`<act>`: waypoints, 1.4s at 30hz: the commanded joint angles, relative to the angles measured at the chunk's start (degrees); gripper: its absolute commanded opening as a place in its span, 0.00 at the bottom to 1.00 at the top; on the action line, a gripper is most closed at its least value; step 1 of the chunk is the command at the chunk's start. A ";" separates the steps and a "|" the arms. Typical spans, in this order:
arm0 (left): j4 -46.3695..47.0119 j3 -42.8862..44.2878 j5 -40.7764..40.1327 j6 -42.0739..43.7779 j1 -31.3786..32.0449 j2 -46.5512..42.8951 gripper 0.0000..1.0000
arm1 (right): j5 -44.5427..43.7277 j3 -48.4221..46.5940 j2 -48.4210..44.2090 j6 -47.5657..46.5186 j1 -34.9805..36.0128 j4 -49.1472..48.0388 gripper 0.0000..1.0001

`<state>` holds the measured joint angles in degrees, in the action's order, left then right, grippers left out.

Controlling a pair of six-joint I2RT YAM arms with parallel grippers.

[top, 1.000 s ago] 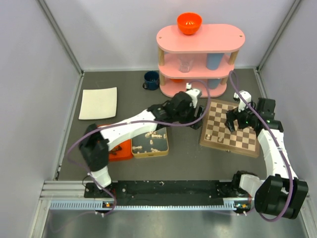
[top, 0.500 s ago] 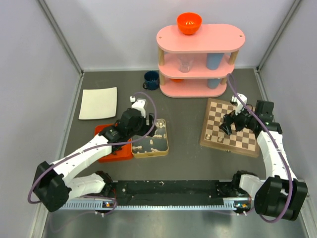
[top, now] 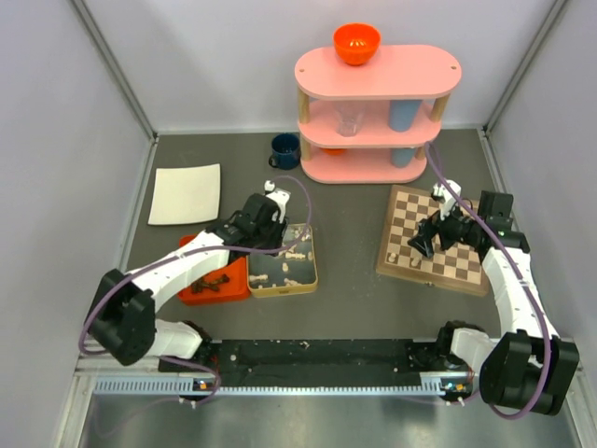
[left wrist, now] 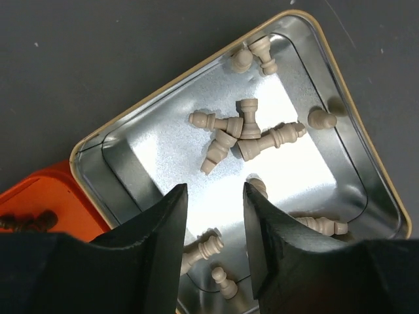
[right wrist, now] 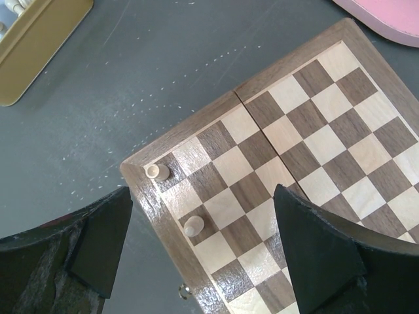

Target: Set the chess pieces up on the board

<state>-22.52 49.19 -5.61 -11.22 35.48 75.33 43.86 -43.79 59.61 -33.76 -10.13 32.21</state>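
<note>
— Now that the left arm is back from the board [right wrist: 294, 124], where is the left tool [left wrist: 214, 190]?
— Over the tin [left wrist: 163, 154] beside the orange tray [left wrist: 26, 196], narrowed, holding nothing; cream chess pieces [left wrist: 239, 124] lie below.
— The right tool [right wrist: 198, 199]?
— Spread wide above the board's corner; two cream pieces [right wrist: 157, 172] stand by its edge, dark bench [right wrist: 131, 85] beyond.

1. Your left fingers [left wrist: 163, 242] partly hide pale chess pieces [left wrist: 208, 245] in the tin [left wrist: 163, 150].
2. The orange tray [left wrist: 39, 196] is cut off; its dark pieces [left wrist: 26, 221] blur beyond naming.
3. The board [right wrist: 308, 131] runs off the right wrist view, partly behind your right fingers [right wrist: 317, 245].
</note>
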 commanded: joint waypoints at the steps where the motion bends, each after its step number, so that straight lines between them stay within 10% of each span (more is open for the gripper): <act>1: -2.69 5.03 2.97 6.56 -0.50 5.51 0.43 | 1.59 0.02 -1.43 -1.75 0.37 -1.97 0.89; 30: -10.52 17.08 4.02 9.47 -0.68 25.22 0.37 | 0.00 0.02 -1.61 -2.10 0.46 -1.80 0.89; 42: -7.37 13.05 7.27 3.85 -1.73 22.59 0.08 | 0.09 -0.07 -1.96 -2.10 0.46 -1.71 0.89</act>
<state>-32.75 64.27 -0.43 -4.29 34.50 100.33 43.18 -43.75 59.20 -34.96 -10.13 32.16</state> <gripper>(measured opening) 0.191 0.886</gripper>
